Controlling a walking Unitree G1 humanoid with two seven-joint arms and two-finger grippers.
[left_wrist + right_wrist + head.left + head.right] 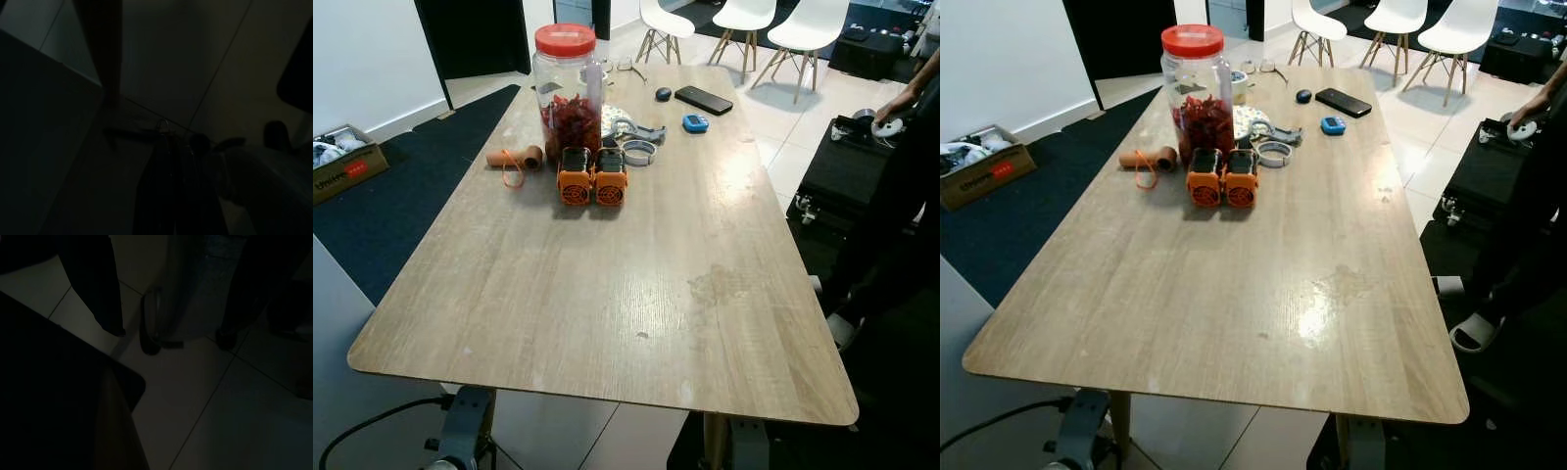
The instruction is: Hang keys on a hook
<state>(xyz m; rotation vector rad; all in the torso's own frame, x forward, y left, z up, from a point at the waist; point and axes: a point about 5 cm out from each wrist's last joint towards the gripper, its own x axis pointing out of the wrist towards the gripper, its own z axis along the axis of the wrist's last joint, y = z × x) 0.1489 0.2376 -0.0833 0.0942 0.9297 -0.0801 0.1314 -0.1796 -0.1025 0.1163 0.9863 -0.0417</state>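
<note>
In the dim left wrist view my left gripper [168, 139] hangs low beside the table, its two black fingers [156, 186] close together. A small metal key ring [163, 125] sticks out at their tips, so it looks shut on the keys. The right wrist view is also dark. There my right gripper [171, 338] hangs over the tiled floor, fingers [100, 293] spread apart with nothing held between them.
A long wooden table [607, 294] stands right before me. At its far end are a red-lidded jar [567, 83], two orange devices [592, 176], a phone [703, 99] and small clutter. A person [901, 196] stands at the right by a black case [847, 166]. White chairs [803, 29] stand behind.
</note>
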